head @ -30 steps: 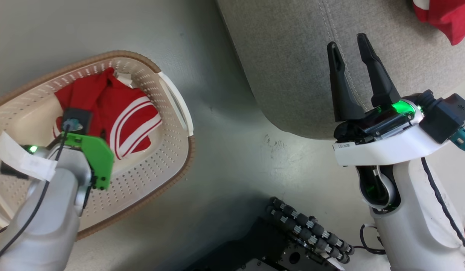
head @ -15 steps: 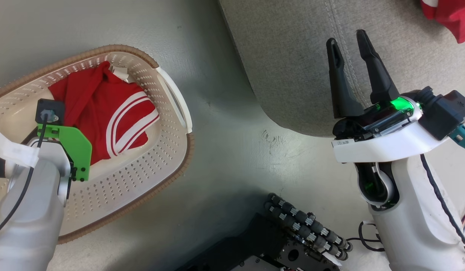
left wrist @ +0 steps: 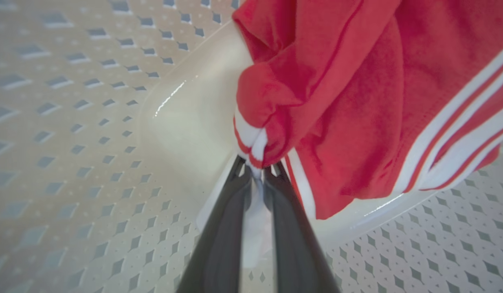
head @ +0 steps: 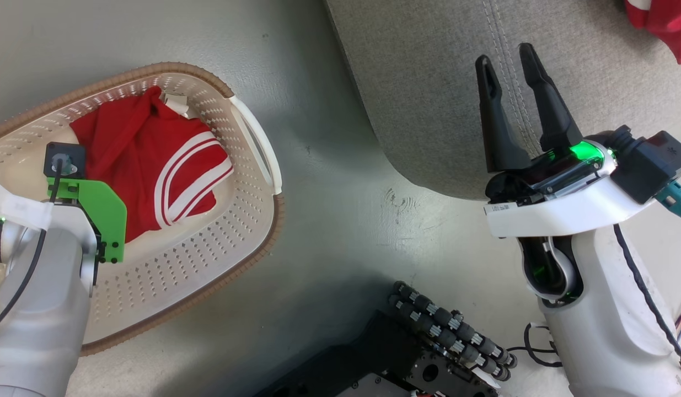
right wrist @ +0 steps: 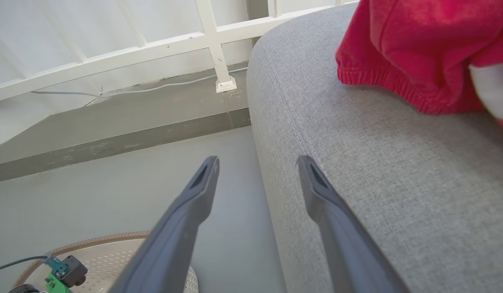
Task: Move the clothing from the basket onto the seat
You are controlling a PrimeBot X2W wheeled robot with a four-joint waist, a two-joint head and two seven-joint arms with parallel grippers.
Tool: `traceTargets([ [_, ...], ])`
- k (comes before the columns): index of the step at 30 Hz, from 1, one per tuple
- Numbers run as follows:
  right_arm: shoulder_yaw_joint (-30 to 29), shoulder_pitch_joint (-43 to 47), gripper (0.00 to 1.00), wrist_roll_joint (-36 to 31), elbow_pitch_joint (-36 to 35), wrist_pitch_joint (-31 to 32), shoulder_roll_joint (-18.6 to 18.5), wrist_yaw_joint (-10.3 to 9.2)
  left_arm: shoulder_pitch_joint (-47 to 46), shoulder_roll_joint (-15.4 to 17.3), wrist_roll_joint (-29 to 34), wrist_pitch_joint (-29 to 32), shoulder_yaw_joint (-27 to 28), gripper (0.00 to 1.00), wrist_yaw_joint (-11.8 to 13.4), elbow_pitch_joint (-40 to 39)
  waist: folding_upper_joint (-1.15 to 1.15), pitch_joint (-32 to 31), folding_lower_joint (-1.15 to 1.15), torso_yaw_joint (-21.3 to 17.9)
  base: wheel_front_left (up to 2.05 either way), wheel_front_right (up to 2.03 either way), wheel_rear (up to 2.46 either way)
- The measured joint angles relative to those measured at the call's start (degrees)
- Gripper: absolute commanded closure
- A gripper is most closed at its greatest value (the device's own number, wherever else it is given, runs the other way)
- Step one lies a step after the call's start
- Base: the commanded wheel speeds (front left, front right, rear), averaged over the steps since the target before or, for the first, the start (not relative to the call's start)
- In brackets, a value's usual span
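Where its two fingers meet, the left hand (left wrist: 255, 169) is closed tight on a striped edge of the clothing (left wrist: 357, 101). The clothing lies in the basket (head: 246, 242), which sits on the floor (head: 329, 220). The right hand (head: 505, 55) is open, over the edge of the seat (head: 428, 82). Another red piece (head: 663, 25) lies on the seat, well apart.

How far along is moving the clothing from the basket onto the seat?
Done: one red garment lies on the seat. In hand: the left gripper is shut on the striped garment inside the basket. Left: lifting it out and carrying it over. The right gripper is open and empty.
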Motion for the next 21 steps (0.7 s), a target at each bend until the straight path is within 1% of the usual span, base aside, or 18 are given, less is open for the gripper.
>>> traceTargets([
  [7, 0.1, -1.2, 0.0, 0.0, 0.1, 0.0, 0.0, 0.01, -0.6, -0.2, 0.1, -0.3, 0.3, 1.0, 0.1, 2.0, 0.0, -0.3, 0.0, -0.1, 0.0, 0.0, 0.0],
  [10, 0.2, -1.4, 0.0, 0.0, 0.2, 0.0, 0.0, 0.31, -0.7, -0.7, 0.0, -1.2, 0.7, 1.0, 0.3, 2.5, 0.0, -0.8, 0.0, -0.2, 0.0, 0.0, 0.0],
  [17, -0.8, -1.4, 0.0, -0.8, 1.3, 0.0, 0.0, 0.31, -0.7, -5.4, -0.2, -5.5, -0.4, 1.0, 0.2, 2.6, 0.0, -2.7, 0.0, 0.8, 0.0, 0.0, 0.0],
  [21, -1.6, -1.4, 0.0, -1.6, 2.3, 0.0, 0.0, 0.31, -0.7, -7.7, -0.5, -8.3, -0.7, 1.0, -0.8, 2.6, 0.0, -4.5, 0.0, 1.8, 0.0, 0.0, 0.0],
])
